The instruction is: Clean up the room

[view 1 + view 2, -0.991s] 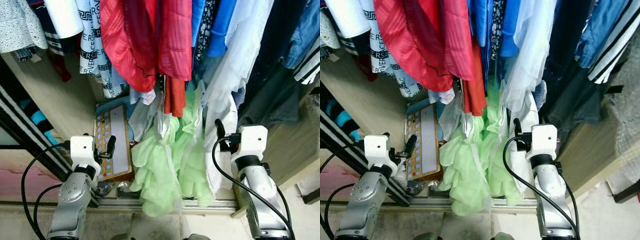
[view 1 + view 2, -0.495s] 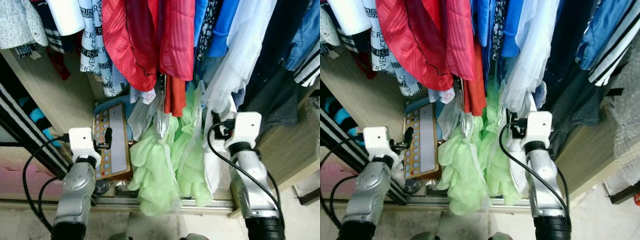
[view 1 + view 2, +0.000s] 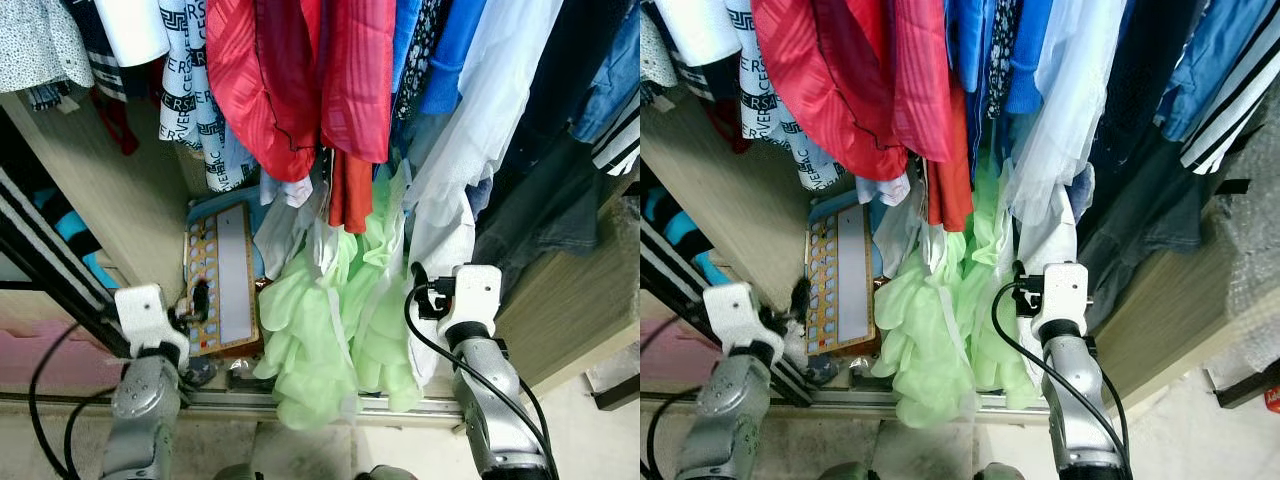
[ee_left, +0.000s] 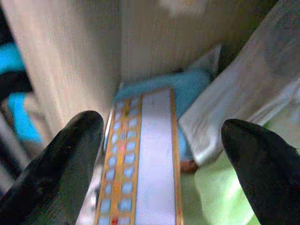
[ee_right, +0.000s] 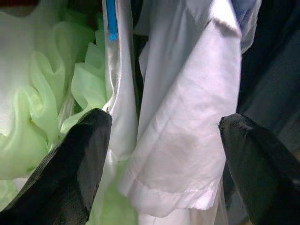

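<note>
Green, pale and ruffled, a garment [image 3: 320, 340] hangs at the middle of an open wardrobe, its hem spilling down to the metal door track [image 3: 300, 405] at floor level. Just to its right hangs a white shirt [image 3: 450, 200]; above are red garments [image 3: 300, 80], a blue one [image 3: 440, 60] and a black-and-white patterned one [image 3: 190, 90]. Dark clothing [image 3: 560, 170] fills the right side.

Left of the green garment, a flat board with rows of blue squares and an orange border [image 3: 225, 280] leans on the wardrobe floor against a wooden side panel [image 3: 110, 190].

Right hand [image 5: 164, 136]: fingers spread wide, nothing held, pointed at the white shirt's lower hem. The right wrist view shows the hem's stitched edge and a blue strip beside it; the head views do not resolve these. In the left eye view this hand's fingers show in front of the shirt.

Left hand [image 4: 159, 140]: fingers wide apart, nothing held, aimed at the board. The left wrist view shows a blue item [image 4: 187, 89] behind the board and the corner where two panels meet; in the head views that corner is mostly covered by clothes.

Garment tops and the hanging rail are cut off by the frame. The small dark items on the track by the left arm are too indistinct to identify.
</note>
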Tool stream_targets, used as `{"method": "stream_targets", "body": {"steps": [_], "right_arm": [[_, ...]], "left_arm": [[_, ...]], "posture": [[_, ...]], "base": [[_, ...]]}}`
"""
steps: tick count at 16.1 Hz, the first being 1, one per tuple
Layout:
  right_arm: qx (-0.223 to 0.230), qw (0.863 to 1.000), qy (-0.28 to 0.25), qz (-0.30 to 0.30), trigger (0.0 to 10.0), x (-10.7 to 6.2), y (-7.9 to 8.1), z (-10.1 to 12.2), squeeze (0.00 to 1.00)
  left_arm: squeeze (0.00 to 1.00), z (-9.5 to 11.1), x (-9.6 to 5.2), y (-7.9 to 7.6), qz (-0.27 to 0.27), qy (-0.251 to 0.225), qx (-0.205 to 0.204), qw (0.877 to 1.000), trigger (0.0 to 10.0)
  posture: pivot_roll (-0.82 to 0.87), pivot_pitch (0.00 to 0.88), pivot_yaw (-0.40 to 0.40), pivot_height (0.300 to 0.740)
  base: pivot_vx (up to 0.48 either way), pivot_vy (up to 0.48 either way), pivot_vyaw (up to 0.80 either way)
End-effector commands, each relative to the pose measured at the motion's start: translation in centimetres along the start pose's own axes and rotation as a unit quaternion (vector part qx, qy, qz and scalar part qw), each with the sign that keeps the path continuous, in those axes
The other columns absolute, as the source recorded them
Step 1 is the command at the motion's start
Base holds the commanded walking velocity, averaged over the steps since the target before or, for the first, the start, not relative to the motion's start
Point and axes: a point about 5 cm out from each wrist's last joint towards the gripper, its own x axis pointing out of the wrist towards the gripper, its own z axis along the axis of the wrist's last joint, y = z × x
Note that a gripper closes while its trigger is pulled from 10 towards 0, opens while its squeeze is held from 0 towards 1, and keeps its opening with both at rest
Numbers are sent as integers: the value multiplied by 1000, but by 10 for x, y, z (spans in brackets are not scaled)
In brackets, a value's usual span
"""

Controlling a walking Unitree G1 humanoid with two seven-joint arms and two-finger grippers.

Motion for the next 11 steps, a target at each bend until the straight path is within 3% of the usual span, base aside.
{"method": "stream_targets", "body": {"steps": [1,3,4,5,6,11], "right_arm": [[-8,1000,-16,7,10000,-3,0,6,0],[-16,1000,-21,12,10000,-5,1,7,0],[-13,1000,-15,10,10000,-7,0,4,0],[-12,1000,-14,9,10000,-7,-1,3,0],[-10,1000,-12,6,10000,-8,-1,2,0],[-18,1000,-11,12,10000,-10,-1,1,0]], "left_arm": [[0,10,1,-3,-2,-23,8,1000,10000],[0,17,4,-5,1,-37,5,999,10000],[0,20,6,-17,-19,-39,-7,999,10000],[0,14,4,-19,-23,-27,-6,999,10000],[0,3,-1,-17,-16,-7,-21,1000,10000],[0,7,-2,-13,-3,-11,-36,999,10000]], "posture": [[-15,60,6,740],[-17,65,7,740],[-23,72,10,740],[-24,72,11,740],[-33,73,14,740],[-28,84,9,740]], "base": [[0,0,0],[0,0,0],[0,0,0],[0,0,0],[0,0,0],[0,0,0]]}}
